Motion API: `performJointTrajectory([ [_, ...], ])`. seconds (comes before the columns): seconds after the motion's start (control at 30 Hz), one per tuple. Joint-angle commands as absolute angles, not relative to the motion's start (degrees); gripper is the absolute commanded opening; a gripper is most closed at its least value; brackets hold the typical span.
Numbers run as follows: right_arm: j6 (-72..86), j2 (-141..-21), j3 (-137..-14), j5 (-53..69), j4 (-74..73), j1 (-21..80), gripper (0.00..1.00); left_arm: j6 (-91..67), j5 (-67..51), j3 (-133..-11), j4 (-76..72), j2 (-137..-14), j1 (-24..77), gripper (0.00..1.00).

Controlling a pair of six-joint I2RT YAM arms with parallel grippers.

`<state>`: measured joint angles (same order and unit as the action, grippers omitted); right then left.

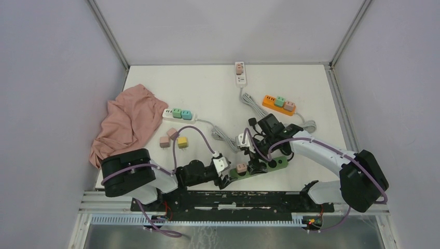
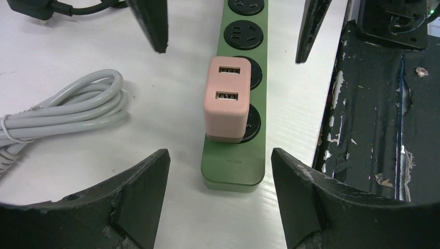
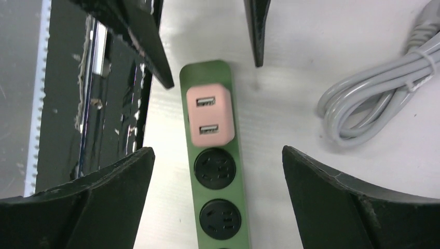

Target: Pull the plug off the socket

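Pink cube-shaped two-port USB plug [image 2: 225, 101] seated near one end of long green power strip [image 2: 234, 168], close to front edge of white table [image 1: 207, 83]. Left gripper [image 2: 220, 155] spread wide, black fingers either side of plug, not touching. Right gripper [image 3: 218, 150] likewise unclenched, straddling strip from opposite direction. Coiled grey cable [image 2: 67, 111] beside strip.
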<state>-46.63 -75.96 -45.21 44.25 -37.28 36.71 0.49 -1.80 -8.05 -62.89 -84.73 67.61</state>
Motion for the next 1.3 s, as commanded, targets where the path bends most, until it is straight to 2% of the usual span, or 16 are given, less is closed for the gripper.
performJointTrajectory([
  [0.0, -38.68, -76.13, -45.96, 45.13, -27.72, 39.32, 1.0, 3.41, -1.78, -8.41, -70.07, -87.72, 67.63, 0.79],
  [0.07, -38.05, -76.93, -46.03, 42.69, -26.19, 40.71, 0.99, 4.0, -2.62, -8.32, -73.15, -90.2, 67.63, 0.78],
  [0.23, -40.19, -78.98, -46.07, 40.87, -26.35, 43.89, 0.85, 4.07, -3.77, -8.22, -78.57, -94.89, 67.7, 0.77],
  [0.53, -42.85, -78.9, -45.87, 37.82, -27.31, 45.45, 0.39, 4.04, -3.17, -9.5, -78.93, -98.43, 67.74, 0.75],
  [0.77, -43.37, -78.51, -46.01, 39.03, -28.27, 45.44, 0.19, 3.51, -3.44, -10.55, -80.53, -101.86, 67.75, 0.7],
  [0.83, -43.46, -78.56, -46.1, 39.3, -28.47, 45.44, 0.15, 3.15, -3.47, -10.82, -81.05, -102.38, 67.68, 0.66],
  [0.9, -43.69, -78.5, -46.05, 39.52, -28.73, 45.52, 0.1, 2.87, -3.89, -11.33, -80.68, -102.71, 67.66, 0.55],
  [0.97, -43.68, -78.23, -46.12, 39.4, -28.78, 45.5, 0.06, 2.64, -4.25, -11.8, -80.29, -102.89, 67.62, 0.39],
  [1.07, -43.94, -77.82, -46.51, 39.35, -29.4, 45.44, 0.0, 2.68, -4.18, -11.66, -80.01, -103.02, 67.67, 0.07],
  [1.1, -44.48, -77.6, -46.68, 40.32, -30.06, 45.44, 0.0, 2.72, -4.03, -11.49, -80.03, -103.01, 67.66, 0.04],
  [1.27, -47.05, -76.97, -46.59, 50.55, -33.59, 45.63, 0.0, 2.46, -4.54, -12.16, -78.05, -103.24, 67.64, 0.03],
])
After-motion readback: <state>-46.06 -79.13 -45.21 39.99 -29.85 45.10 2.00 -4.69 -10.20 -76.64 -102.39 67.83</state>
